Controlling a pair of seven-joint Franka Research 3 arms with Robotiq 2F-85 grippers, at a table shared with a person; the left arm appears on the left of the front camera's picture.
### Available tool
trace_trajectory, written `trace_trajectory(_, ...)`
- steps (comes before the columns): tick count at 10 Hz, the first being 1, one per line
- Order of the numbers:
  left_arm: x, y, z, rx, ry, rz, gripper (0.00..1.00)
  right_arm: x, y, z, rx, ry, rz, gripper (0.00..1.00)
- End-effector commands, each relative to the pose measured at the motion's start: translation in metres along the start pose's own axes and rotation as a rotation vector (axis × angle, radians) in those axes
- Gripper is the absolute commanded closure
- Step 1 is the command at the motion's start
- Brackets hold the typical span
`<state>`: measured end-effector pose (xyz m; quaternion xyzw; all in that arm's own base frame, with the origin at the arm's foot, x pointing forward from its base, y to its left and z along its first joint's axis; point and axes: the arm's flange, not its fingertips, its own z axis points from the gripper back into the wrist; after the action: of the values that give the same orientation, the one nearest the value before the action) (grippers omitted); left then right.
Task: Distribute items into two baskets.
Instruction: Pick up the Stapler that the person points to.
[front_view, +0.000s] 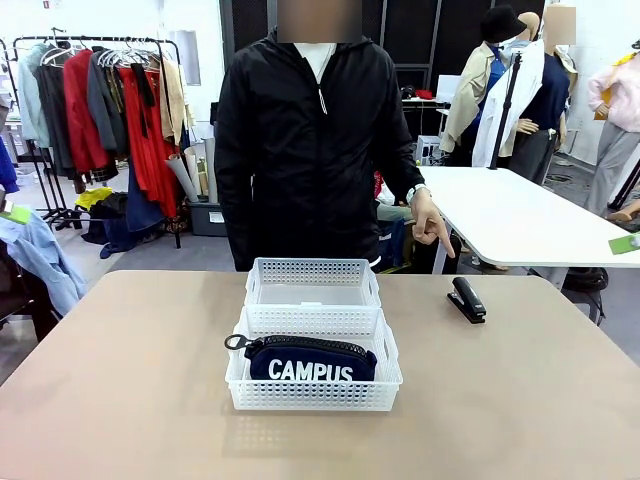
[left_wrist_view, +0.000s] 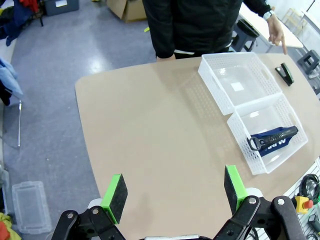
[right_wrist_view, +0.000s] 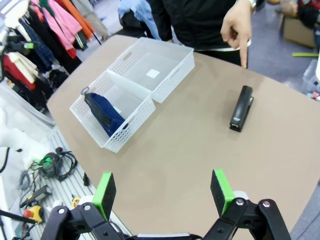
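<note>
The navy CAMPUS pouch (front_view: 312, 361) lies inside the nearer white basket (front_view: 240, 380), also seen as the pouch (left_wrist_view: 274, 138) and pouch (right_wrist_view: 103, 113). The farther basket (front_view: 312, 272) touches it and holds nothing. A small black stapler (front_view: 467, 299) rests on the table to the right of the baskets; the stapler (right_wrist_view: 241, 107) lies ahead of my right gripper (right_wrist_view: 164, 191), which is open and high above the table. My left gripper (left_wrist_view: 175, 191) is open too, hovering over the bare left part of the table. The person's hand (front_view: 430, 220) points a finger down toward the stapler.
The person in a black jacket (front_view: 310, 140) stands at the far edge of the tan table (front_view: 120, 380). A white table (front_view: 510, 210) stands behind on the right, a clothes rack (front_view: 110, 90) at back left. Cables and an emergency stop (left_wrist_view: 301, 203) sit off the table's near side.
</note>
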<state>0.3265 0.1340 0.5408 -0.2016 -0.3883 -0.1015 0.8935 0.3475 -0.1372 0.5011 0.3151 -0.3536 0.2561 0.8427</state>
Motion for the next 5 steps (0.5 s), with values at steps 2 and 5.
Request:
trace_trajectory(2, 0.000, -0.002, -0.001, -0.009, -0.003, 0.006, 0.00, 0.047, -0.010, -0.031, -0.015, 0.055, -0.017, 0.00)
trace_trajectory(5, 0.000, -0.002, -0.001, -0.009, -0.003, 0.006, 0.00, 0.075, -0.025, -0.068, -0.070, 0.138, -0.017, 0.00)
